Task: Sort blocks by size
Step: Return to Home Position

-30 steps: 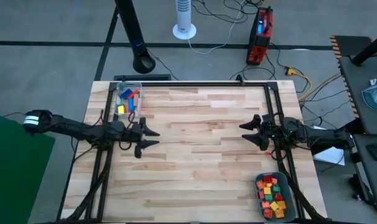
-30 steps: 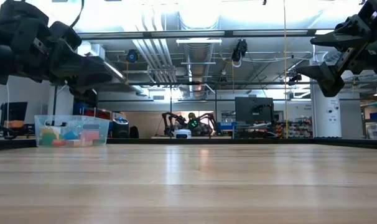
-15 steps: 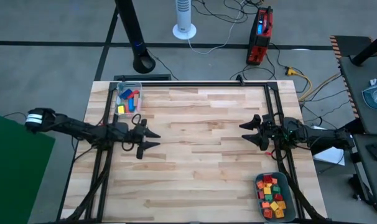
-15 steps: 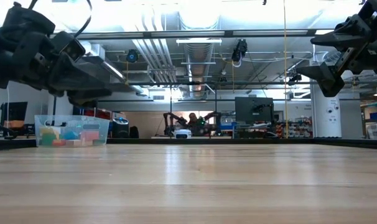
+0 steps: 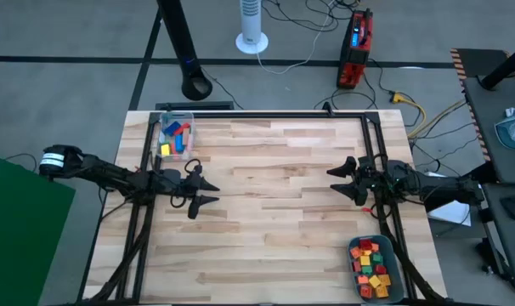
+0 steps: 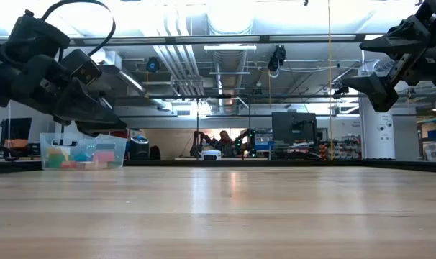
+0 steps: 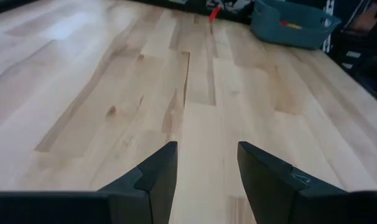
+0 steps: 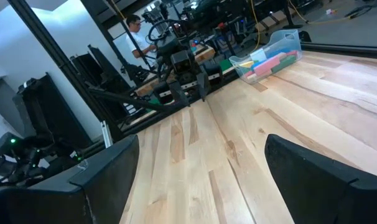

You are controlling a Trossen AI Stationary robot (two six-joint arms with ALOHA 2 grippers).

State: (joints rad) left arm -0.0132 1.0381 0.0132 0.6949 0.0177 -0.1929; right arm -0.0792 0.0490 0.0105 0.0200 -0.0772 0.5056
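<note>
Several long blocks (image 5: 176, 134) lie in a clear box (image 5: 166, 119) at the table's far left, also seen in the low view (image 6: 83, 152) and the right wrist view (image 8: 270, 55). Several small blocks (image 5: 372, 265) fill a grey-blue tray (image 5: 394, 255) at the near right, which also shows in the left wrist view (image 7: 290, 27). My left gripper (image 5: 210, 192) hangs open over bare wood at the left, tipped downward (image 6: 116, 124), nothing between its fingers (image 7: 207, 169). My right gripper (image 5: 336, 181) stands open and level at the right, high above the table (image 6: 369, 66).
A black frame (image 5: 266, 114) runs along the table's far edge and down both sides. The wide middle of the wooden top (image 5: 274, 212) lies bare between the two grippers. A person (image 8: 136, 26) shows in the room beyond the table.
My left gripper has sunk toward the table and tipped its fingers downward. The gap between its fingers is unchanged.
</note>
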